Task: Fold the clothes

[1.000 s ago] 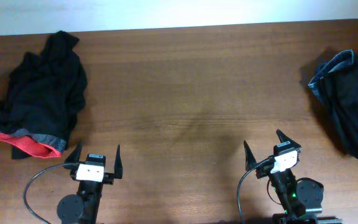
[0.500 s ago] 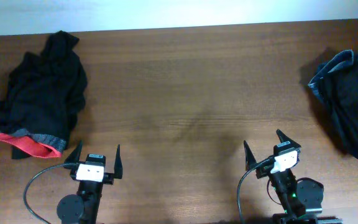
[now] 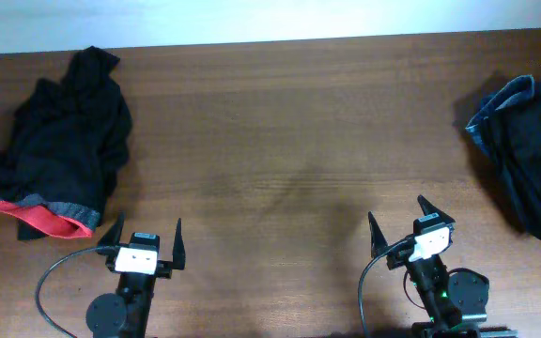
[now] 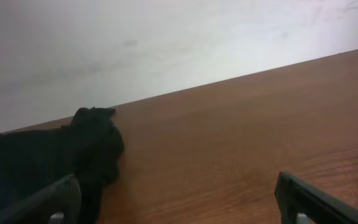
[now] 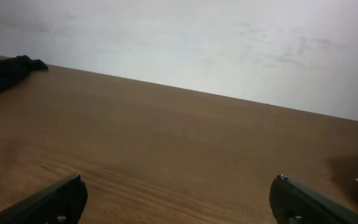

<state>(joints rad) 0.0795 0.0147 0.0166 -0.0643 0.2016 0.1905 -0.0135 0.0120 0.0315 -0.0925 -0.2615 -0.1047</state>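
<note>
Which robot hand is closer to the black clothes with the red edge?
Left. The left gripper sits just right of the red edge of the red-edged black clothes. The right gripper is far off to the right, across the table.

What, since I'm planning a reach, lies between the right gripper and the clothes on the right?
Only bare table between right gripper and those clothes, shown overhead.

Logged left gripper (image 3: 148, 225) and right gripper (image 3: 397, 208): black, pointed, tapering fingers (image 3: 177, 242), with a white block (image 3: 137, 253) behind each. Noted a black cable (image 3: 41, 286) looping off each black arm (image 3: 120, 310), and a green light (image 3: 444, 296) on the right one.
</note>
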